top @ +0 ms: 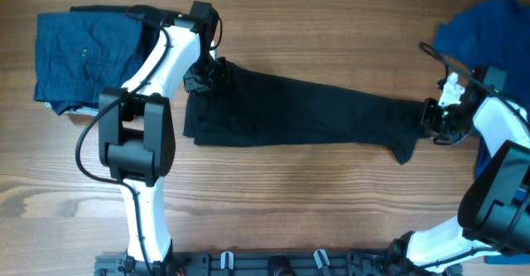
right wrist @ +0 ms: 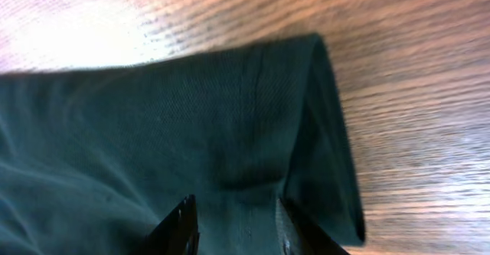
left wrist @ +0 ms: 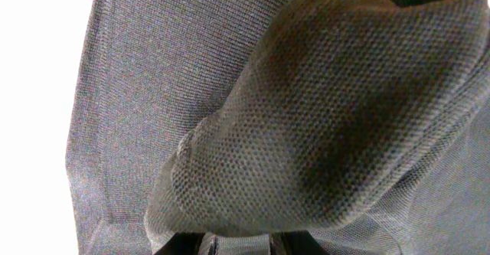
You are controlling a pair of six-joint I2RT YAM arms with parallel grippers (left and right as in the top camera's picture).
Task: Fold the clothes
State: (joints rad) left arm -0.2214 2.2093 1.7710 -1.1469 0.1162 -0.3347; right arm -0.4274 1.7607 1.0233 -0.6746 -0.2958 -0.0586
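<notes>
The black shirt (top: pixel 306 110) lies stretched in a long folded band across the middle of the wooden table. My left gripper (top: pixel 205 77) is at its left end, shut on a bunched fold of the knit fabric (left wrist: pixel 321 109) that humps over the jaws (left wrist: pixel 241 247). My right gripper (top: pixel 431 117) is at the narrowed right end. In the right wrist view its two fingers (right wrist: pixel 233 228) stand part open over the dark cloth (right wrist: pixel 153 132), beside a folded edge of it. The white logo is hidden.
A folded navy garment (top: pixel 83 56) lies at the back left, just behind the left arm. A bright blue garment (top: pixel 489 27) is heaped at the back right by the right arm. Bare wood (top: pixel 290 201) runs along the front.
</notes>
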